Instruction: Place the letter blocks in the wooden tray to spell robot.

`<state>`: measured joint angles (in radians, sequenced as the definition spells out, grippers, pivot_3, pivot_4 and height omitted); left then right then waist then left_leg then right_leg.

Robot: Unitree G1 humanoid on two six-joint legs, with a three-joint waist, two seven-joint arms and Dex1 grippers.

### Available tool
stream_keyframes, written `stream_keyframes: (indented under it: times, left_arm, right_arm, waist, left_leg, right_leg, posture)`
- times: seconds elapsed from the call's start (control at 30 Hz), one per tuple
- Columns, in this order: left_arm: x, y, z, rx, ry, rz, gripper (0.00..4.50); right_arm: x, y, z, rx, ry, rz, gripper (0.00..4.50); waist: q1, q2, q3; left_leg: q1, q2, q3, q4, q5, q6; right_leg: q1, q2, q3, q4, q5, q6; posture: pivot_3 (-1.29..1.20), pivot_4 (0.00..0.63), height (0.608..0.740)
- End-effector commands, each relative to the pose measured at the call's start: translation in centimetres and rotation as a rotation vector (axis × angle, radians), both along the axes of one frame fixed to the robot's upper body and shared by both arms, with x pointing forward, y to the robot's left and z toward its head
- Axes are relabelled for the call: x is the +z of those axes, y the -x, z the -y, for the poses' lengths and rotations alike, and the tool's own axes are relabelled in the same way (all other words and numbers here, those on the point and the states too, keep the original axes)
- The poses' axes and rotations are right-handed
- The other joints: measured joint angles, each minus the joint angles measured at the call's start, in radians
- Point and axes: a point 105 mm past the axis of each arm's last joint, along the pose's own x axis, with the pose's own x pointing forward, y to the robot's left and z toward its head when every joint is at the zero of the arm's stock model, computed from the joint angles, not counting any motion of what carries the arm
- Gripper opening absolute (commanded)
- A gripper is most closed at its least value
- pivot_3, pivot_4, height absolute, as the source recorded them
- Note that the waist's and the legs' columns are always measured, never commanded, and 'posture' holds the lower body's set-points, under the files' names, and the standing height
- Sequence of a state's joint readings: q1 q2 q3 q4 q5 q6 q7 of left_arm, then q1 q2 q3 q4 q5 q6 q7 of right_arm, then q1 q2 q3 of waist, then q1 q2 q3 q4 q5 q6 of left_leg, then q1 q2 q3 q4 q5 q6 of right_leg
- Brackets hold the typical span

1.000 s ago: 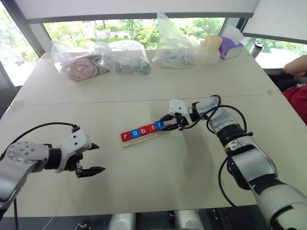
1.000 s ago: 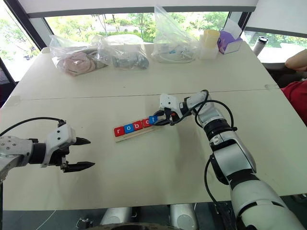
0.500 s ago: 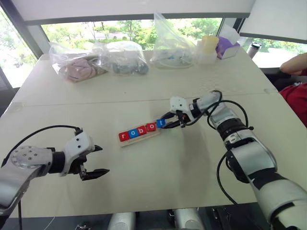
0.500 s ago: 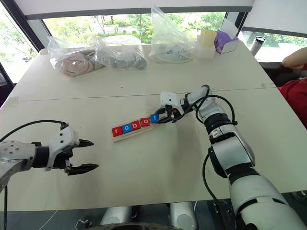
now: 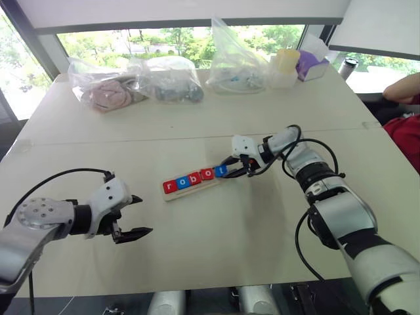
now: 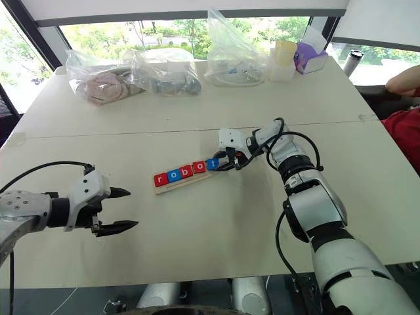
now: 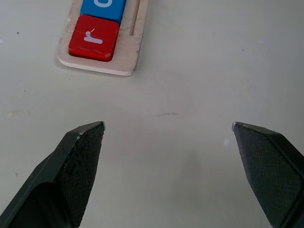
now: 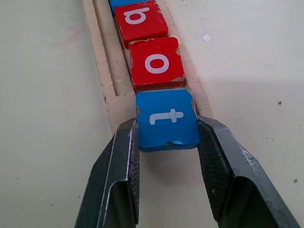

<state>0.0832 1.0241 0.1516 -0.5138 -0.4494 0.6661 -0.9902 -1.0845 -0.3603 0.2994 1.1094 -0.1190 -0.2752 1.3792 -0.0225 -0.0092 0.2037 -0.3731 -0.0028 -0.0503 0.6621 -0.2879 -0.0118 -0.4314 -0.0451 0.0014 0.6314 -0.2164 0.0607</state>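
Blue, the t block sits clamped between the fingers of the right gripper at the near end of the wooden tray, lined up behind the red o block and red b block. The grasp looks meant to seat this last tile flush in the slot, finishing the word; it appears to hang partly past the tray's end. The r block already fills the opposite end. The left gripper hovers well apart over bare table, fingers spread wide and holding nothing, likely kept out of the way. The table is pale and matte; clear plastic bags line its far edge beneath bright windows.
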Motion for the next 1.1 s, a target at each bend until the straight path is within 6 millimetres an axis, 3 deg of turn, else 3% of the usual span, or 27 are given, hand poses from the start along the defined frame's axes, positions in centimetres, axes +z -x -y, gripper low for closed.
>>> stream_keyframes:
  times: [0.03,0.67,0.83,1.1]
  left_arm:
    - [0.5,0.0,0.5,-0.014,0.005,0.025,4.5]
    - [0.0,0.0,1.0,-0.013,0.02,0.026,4.5]
    - [0.0,0.1,1.0,-0.013,0.023,0.024,4.5]
    - [0.0,-0.2,1.1,-0.016,0.025,0.03,4.5]
  right_arm:
    - [1.1,-0.2,-1.1,0.031,-0.018,0.037,1.14]
    - [1.2,-0.3,-2.2,0.043,-0.032,0.048,1.14]
    - [2.3,-0.8,-2.3,0.029,-0.063,0.115,3.59]
    - [3.5,-1.4,-1.1,0.0,-0.063,0.18,3.59]
  waist:
    - [-0.001,0.0,0.0]
    - [-0.003,0.0,0.0]
    - [-0.013,0.0,0.0]
    - [-0.021,0.0,0.0]
  left_leg:
    - [0.0,0.0,0.0,0.0,0.0,0.0]
    - [0.0,0.0,-0.001,0.0,0.0,0.0]
    - [0.0,0.0,-0.001,0.0,0.0,0.0]
    - [0.0,0.0,-0.002,0.0,0.0,0.0]
  right_leg:
    - [0.0,0.0,0.0,0.0,0.0,0.0]
    - [0.0,0.0,0.0,0.0,0.0,0.0]
    - [0.0,0.0,0.0,0.0,0.0,0.0]
    - [0.0,0.0,0.0,0.0,0.001,0.002]
  posture:
    - [0.0,0.15,0.74]
    - [0.0,0.15,0.74]
    - [0.0,0.15,0.74]
    - [0.0,0.15,0.74]
